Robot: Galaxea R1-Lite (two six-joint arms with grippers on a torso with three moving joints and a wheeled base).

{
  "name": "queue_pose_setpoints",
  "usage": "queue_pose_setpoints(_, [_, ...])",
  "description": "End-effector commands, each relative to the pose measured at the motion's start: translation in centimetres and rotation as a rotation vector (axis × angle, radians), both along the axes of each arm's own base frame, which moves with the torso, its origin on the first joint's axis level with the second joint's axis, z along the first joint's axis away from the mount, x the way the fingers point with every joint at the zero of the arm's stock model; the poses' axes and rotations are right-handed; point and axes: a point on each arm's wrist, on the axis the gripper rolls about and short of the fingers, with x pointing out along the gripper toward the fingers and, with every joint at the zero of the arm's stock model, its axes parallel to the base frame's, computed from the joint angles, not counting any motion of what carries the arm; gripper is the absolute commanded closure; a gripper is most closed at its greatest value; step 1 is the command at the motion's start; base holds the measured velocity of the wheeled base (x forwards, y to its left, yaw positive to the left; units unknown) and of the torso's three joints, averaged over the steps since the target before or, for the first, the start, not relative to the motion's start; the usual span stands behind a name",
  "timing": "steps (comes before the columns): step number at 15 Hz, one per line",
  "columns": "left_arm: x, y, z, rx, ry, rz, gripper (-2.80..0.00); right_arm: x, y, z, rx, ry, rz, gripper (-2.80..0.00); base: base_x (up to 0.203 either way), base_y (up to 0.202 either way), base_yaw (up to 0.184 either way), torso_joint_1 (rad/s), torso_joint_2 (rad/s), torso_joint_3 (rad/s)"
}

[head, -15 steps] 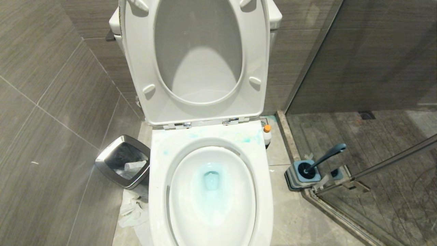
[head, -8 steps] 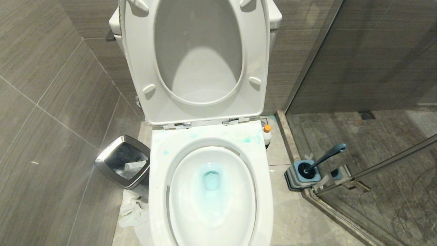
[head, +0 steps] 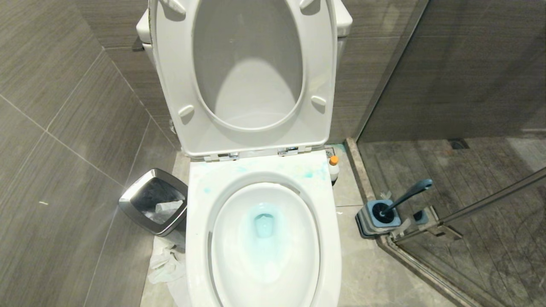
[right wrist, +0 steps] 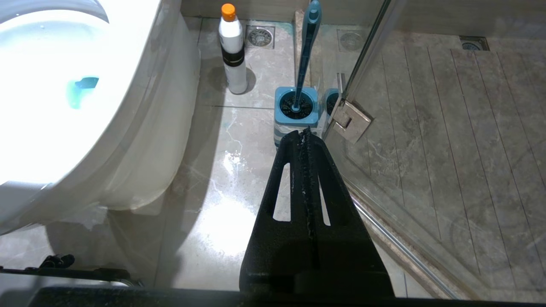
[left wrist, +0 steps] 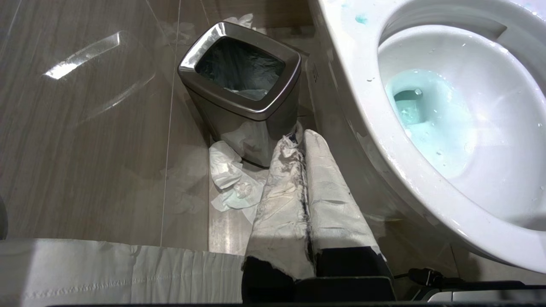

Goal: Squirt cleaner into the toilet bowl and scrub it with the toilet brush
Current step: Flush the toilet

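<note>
The white toilet bowl (head: 200,221) fills the middle of the head view, seat and lid raised, teal-blue liquid pooled in its basin and smeared on the rim. The cleaner (head: 333,167), a small white bottle with an orange cap, stands on the floor to the right of the bowl, also seen in the right wrist view as the cleaner (right wrist: 233,51). The toilet brush (head: 408,194) leans in its square blue holder (right wrist: 296,108) by the glass door. My left gripper (left wrist: 300,135), fingers wrapped in white paper, is shut and empty beside the bowl. My right gripper (right wrist: 303,133) is shut, empty, short of the holder.
A steel-rimmed square bin (head: 154,207) stands left of the bowl, with crumpled white tissue (head: 166,264) on the floor by it. A glass shower door (head: 469,209) with a metal hinge (right wrist: 350,121) closes off the right side. Grey tiled walls hem in the left.
</note>
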Motion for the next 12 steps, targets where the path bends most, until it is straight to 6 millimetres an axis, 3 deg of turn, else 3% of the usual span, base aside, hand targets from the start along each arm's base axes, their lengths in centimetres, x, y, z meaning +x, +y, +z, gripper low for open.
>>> queue_pose_setpoints(1, [0.00,0.00,0.00,0.000,0.000,0.002,0.00,0.02,0.00,0.01,-0.001,0.001,0.001,0.00,0.000,0.000,0.000,0.000,0.00,0.000])
queue_pose_setpoints(12, [0.00,0.00,0.00,0.003,0.000,0.000,0.00,0.02,0.00,0.01,-0.001,0.001,0.001,0.00,0.000,0.000,0.000,0.000,0.00,0.000])
